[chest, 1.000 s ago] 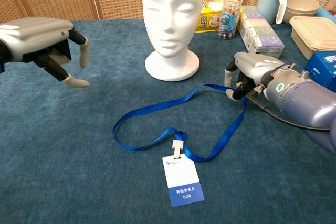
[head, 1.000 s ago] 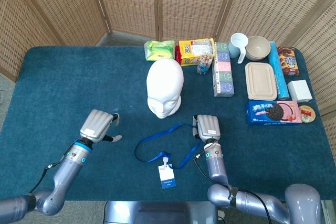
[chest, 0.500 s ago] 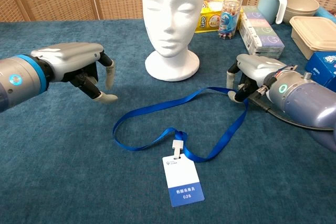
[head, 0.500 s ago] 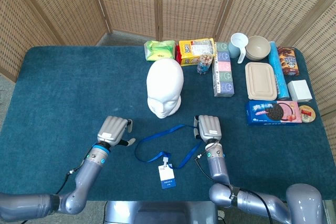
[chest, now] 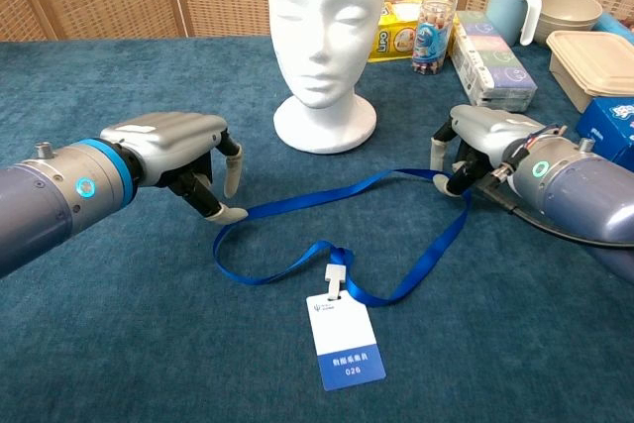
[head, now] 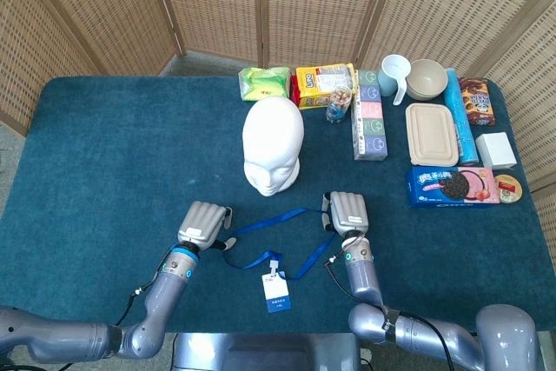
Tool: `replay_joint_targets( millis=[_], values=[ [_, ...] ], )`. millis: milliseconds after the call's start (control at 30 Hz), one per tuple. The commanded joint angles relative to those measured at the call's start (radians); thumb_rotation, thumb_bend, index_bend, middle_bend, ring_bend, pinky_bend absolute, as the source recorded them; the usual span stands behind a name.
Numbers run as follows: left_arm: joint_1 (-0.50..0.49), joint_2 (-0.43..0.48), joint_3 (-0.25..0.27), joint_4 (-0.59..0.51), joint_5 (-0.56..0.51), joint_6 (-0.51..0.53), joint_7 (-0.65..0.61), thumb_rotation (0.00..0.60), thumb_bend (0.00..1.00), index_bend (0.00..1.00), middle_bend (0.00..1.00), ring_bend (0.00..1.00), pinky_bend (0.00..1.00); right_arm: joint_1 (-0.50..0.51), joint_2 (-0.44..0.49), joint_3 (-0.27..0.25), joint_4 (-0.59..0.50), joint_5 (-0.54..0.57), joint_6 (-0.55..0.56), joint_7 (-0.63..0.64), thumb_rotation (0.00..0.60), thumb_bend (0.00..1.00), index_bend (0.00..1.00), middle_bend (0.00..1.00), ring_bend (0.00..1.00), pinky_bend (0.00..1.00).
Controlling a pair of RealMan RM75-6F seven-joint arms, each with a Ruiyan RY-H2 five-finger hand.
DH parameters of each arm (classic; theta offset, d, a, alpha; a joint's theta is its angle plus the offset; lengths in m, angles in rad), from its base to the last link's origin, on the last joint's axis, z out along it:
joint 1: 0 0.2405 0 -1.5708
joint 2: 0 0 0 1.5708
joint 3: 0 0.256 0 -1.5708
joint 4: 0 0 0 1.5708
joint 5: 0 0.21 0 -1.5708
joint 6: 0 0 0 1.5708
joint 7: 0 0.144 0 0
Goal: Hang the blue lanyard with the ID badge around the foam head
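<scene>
Early stage: blue lanyard (chest: 327, 200) and ID badge (chest: 344, 340) flat on table, frame centre, below foam head (chest: 325, 22). Right hand (chest: 474, 141) apparently pinching strap; left hand (chest: 188, 151) empty, fingers spread beside loop. Lifting, hanging remain.

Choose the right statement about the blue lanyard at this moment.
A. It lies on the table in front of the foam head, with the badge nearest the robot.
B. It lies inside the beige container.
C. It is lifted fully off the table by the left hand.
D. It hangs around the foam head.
A: the blue lanyard lies looped on the table before the foam head, its ID badge nearest the robot.
</scene>
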Motion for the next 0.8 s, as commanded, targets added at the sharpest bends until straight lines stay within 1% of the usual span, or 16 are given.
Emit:
replay_joint_targets(
  millis=[33,367,667,800],
  values=[
    [-0.006,-0.012,0.006,0.014,-0.006,0.003,0.005,0.459,0.25,0.53,1.00,1.00,1.00,-0.001,0.001,-0.001,0.000,0.001,-0.001,0.002,0.600,0.50,0.58,1.00,1.00,1.00],
    [-0.023,-0.054,0.003,0.070,-0.049,-0.002,0.008,0.459,0.25,0.53,1.00,1.00,1.00,-0.002,0.005,-0.003,0.006,0.006,-0.008,0.015,0.600,0.50,0.58,1.00,1.00,1.00],
    [-0.036,-0.075,-0.005,0.102,-0.057,-0.001,-0.001,0.456,0.25,0.53,1.00,1.00,1.00,-0.003,0.008,-0.006,0.016,0.011,-0.016,0.025,0.600,0.50,0.58,1.00,1.00,1.00],
    [-0.039,-0.081,-0.004,0.111,-0.062,-0.001,0.001,0.455,0.25,0.55,1.00,1.00,1.00,-0.003,0.008,-0.006,0.018,0.012,-0.019,0.031,0.600,0.50,0.58,1.00,1.00,1.00]
  ],
)
